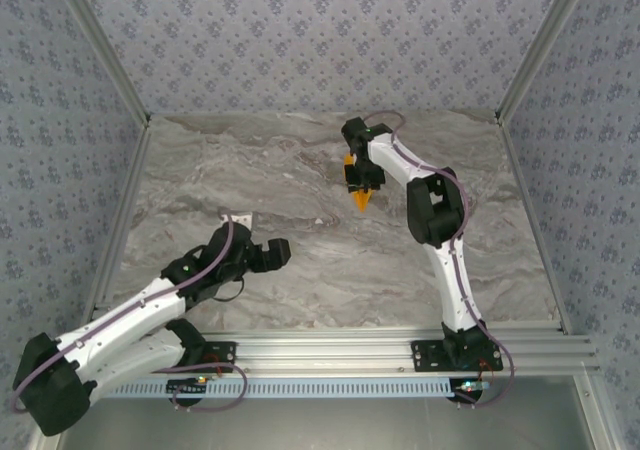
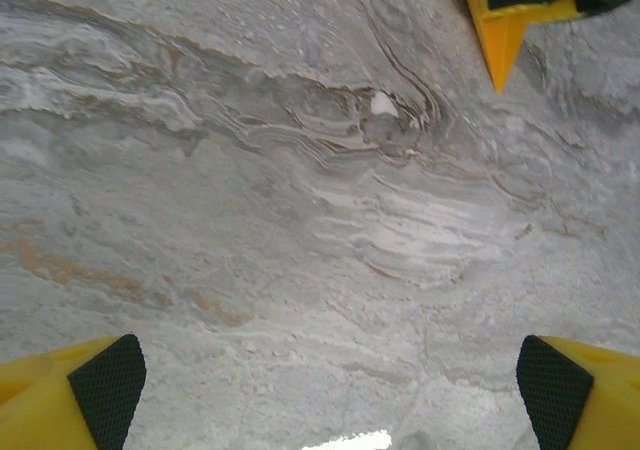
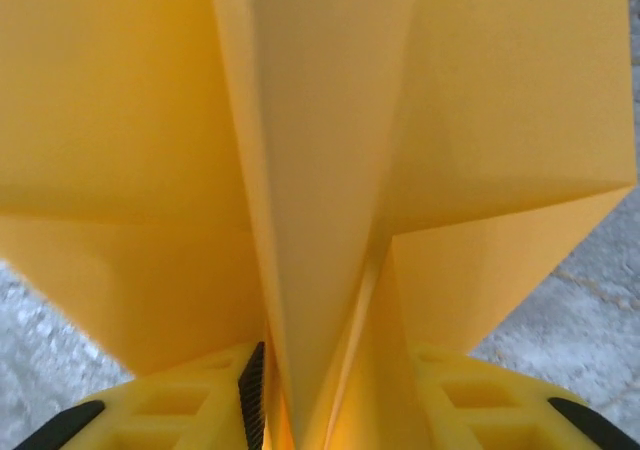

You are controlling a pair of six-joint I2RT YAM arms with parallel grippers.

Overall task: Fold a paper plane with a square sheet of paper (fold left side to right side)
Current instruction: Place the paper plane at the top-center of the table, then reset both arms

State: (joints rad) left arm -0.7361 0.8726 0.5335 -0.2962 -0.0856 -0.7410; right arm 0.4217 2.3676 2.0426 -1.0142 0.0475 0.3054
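Orange paper plane (image 3: 320,150), partly hidden in right gripper (image 3: 335,400)

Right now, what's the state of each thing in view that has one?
Bright-orange paper plane: folded into a pointed dart, wings splayed.
Right tool: jaws partly apart, astride the plane's centre fold; grip unclear.
Left tool: wide open, empty.
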